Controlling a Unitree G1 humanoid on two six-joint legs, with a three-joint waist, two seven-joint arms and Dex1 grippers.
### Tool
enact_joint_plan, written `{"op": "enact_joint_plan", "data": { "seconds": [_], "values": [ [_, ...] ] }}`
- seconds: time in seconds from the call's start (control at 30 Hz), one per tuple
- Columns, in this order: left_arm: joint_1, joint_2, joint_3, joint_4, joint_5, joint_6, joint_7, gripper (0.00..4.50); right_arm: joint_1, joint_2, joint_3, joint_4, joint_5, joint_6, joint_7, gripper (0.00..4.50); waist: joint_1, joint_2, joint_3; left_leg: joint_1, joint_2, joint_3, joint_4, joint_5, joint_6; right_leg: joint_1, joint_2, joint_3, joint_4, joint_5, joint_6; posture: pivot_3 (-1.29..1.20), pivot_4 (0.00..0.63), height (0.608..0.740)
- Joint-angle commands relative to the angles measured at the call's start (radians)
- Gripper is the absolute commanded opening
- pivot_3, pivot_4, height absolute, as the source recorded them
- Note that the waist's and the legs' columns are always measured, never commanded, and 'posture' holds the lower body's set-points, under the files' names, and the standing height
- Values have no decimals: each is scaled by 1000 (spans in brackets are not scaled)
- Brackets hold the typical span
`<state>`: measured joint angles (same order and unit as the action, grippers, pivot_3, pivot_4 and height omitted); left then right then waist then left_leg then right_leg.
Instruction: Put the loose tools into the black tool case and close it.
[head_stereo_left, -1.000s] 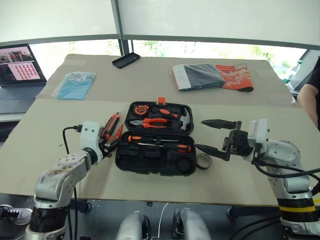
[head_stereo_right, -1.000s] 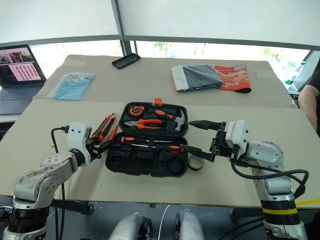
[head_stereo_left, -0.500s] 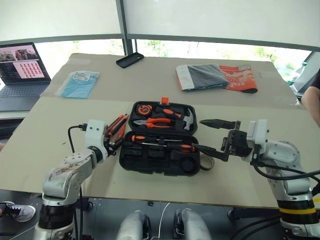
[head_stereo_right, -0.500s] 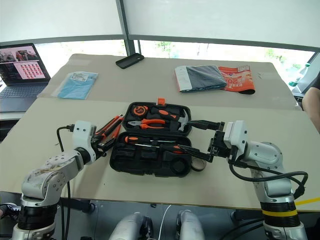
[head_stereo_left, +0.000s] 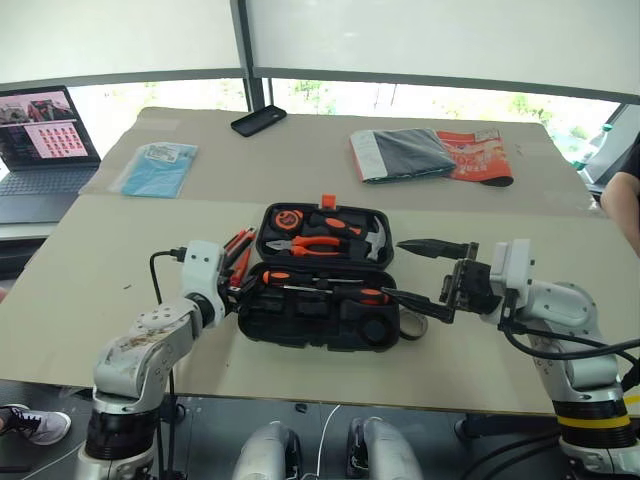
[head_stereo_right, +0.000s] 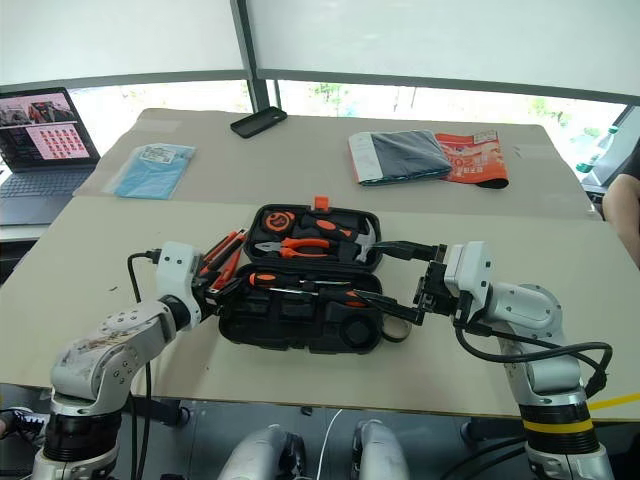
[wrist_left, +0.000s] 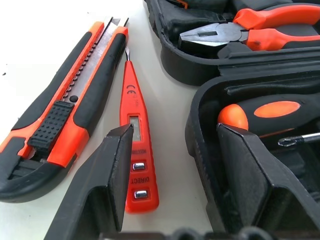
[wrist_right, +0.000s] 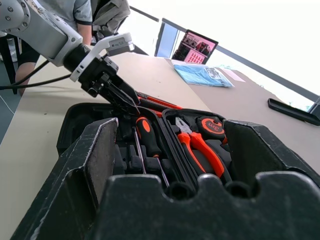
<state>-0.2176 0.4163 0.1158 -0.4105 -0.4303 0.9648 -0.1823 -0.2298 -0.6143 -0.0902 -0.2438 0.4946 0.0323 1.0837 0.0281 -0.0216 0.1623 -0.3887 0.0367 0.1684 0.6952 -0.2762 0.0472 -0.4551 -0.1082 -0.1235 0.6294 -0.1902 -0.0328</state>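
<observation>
The bench (head_stereo_left: 90, 270) is a wide tan surface, and the black tool case (head_stereo_left: 320, 278) lies open near the middle of its near edge, the lid half on the far side and the tray half toward the robot. In the lid half sit the orange-handled pliers (head_stereo_left: 310, 245), a hammer (head_stereo_left: 368, 238) and a tape measure (head_stereo_left: 287, 217); in the tray half lie two orange-and-black screwdrivers (head_stereo_left: 325, 288) side by side. A laptop (head_stereo_left: 40, 135) stands off the bench's far left corner, a folded grey cloth with an orange booklet (head_stereo_left: 430, 155) lies toward the far right corner, a blue packet (head_stereo_left: 157, 167) lies toward the far left, and a black phone (head_stereo_left: 258, 121) rests at the far edge. The right gripper (head_stereo_left: 425, 272) hangs at the case's right end, pointing across it with its jaws spread wide and holding nothing. The left gripper (wrist_left: 175, 165) sits at the case's left end, jaws apart and empty, one finger over the pen-like tool and the other over the case's rim. The utility knife (wrist_left: 65, 130) lies on the bench just left of the case, and the slim orange pen-like tool (wrist_left: 134, 135) lies between the knife and the case wall, close beside both. A small grey tape roll (head_stereo_left: 411, 322) rests on the bench against the case's right near corner, below the right gripper.
</observation>
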Motion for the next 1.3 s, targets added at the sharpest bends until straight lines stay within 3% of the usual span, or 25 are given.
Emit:
{"op": "enact_joint_plan", "data": {
  "seconds": [0.03, 0.3, 0.9, 1.3],
  "values": [
    [4, -14, 15, 11, 26, -19, 20, 2829, -11, -2, -15, -31, 21, 3, -12, 3890, -1, 0, 0, 0, 0, 0, 0, 0, 0, 0, 0, 0, 0, 0, 0, 0, 150, 740],
    [-6, -39, 55, -27, 7, -138, -25, 2829, -7, -2, -13, -28, 20, 0, -13, 3890, -3, 0, 0, -1, 0, 0, 0, 3, 6, 0, 0, 0, 0, 0, 0, 0, 150, 740],
    [17, -35, 24, 23, 71, -24, 24, 2829, -5, 4, 0, -28, 18, 5, -24, 3890, -1, -1, 0, -1, 0, 0, 0, 3, 6, 0, 0, 0, 0, 0, 0, 0, 150, 740],
    [-140, -124, -41, 184, 123, -14, 39, 2829, -7, 12, 17, -35, 22, 12, -26, 3890, 18, -1, 0, -2, -4, -1, 0, 4, 10, 0, -2, -1, 0, 2, 3, 0, 150, 740]
  ]
}}
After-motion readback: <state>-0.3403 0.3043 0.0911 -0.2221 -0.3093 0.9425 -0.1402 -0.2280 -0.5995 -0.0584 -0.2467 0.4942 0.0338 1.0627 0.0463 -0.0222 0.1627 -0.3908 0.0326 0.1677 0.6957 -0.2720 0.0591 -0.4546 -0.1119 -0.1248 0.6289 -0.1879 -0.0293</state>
